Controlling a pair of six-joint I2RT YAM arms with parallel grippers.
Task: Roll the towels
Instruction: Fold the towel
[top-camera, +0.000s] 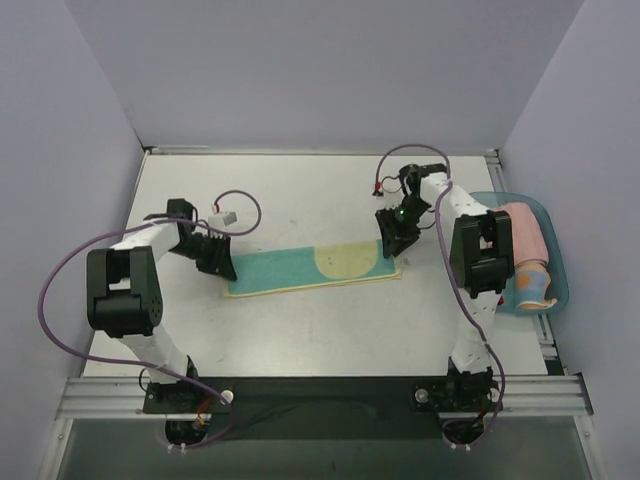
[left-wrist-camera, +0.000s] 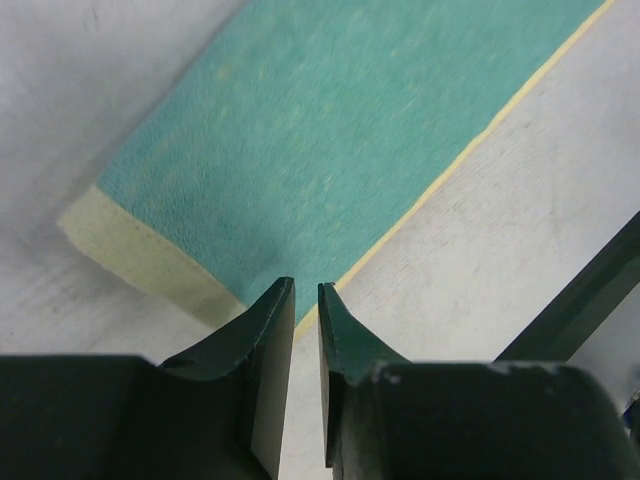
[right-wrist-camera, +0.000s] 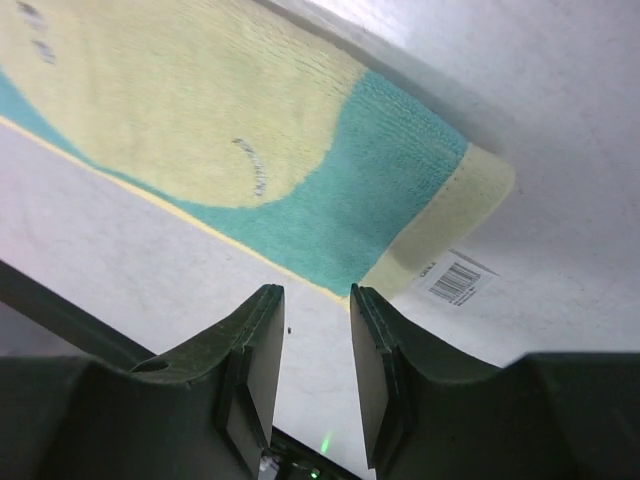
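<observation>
Towel of pale yellow cloth with teal-green patches (top-camera: 290, 268) lies flat on white surface (top-camera: 300, 190); left gripper (left-wrist-camera: 305, 286) jaws narrowly apart at its edge, right gripper (right-wrist-camera: 315, 290) jaws apart, empty.

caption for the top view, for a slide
Left gripper and right gripper at opposite ends of the flat towel, tray at right

In the overhead view, parts of both ends of the pale yellow towel (top-camera: 300, 268) are covered by the left gripper (top-camera: 224, 265) and the right gripper (top-camera: 393, 244). The tray (top-camera: 555, 292) is partly hidden behind the right arm (top-camera: 480, 250). The print on the barcode label (right-wrist-camera: 455, 281) cannot be read.
</observation>
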